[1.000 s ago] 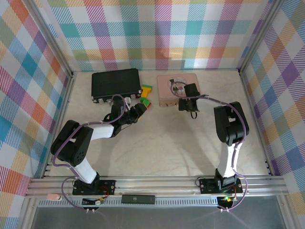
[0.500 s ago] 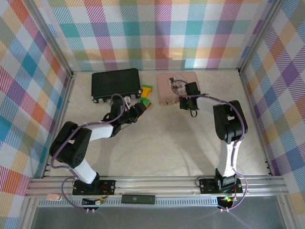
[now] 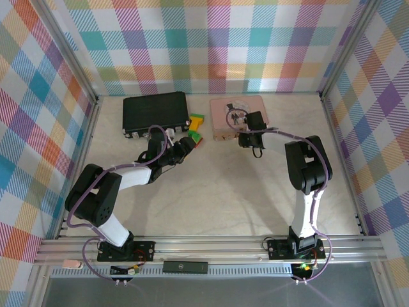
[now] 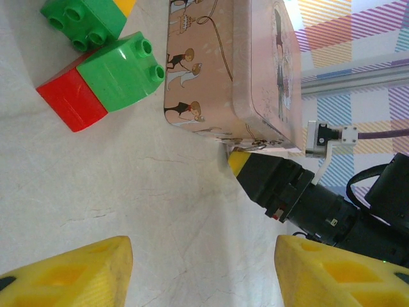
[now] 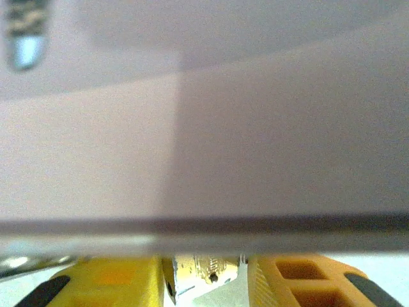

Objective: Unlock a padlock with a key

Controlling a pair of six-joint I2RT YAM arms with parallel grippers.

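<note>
The padlock [image 5: 208, 267] sat directly between the yellow fingers of the right gripper [image 5: 208, 276], a small brass-gold body tucked under the near edge of the pink tin [image 3: 221, 128]. In the right wrist view the fingers flanked it closely on both sides. That view was too blurred to tell whether they were actually pressing on it. From above, the right gripper [image 3: 246, 136] was at the middle of the tin's near side. The left wrist view showed one of its yellow fingers [image 4: 239, 161] right against the tin's [image 4: 255, 64] lower edge. The left gripper [image 4: 202, 256] hung with its fingers well apart and nothing between them, near the toy blocks [image 4: 102, 83]. Compared with a second earlier, the right gripper had narrowed about the padlock and edged slightly left along the tin. The left gripper [image 3: 186, 144] had hardly moved.
</note>
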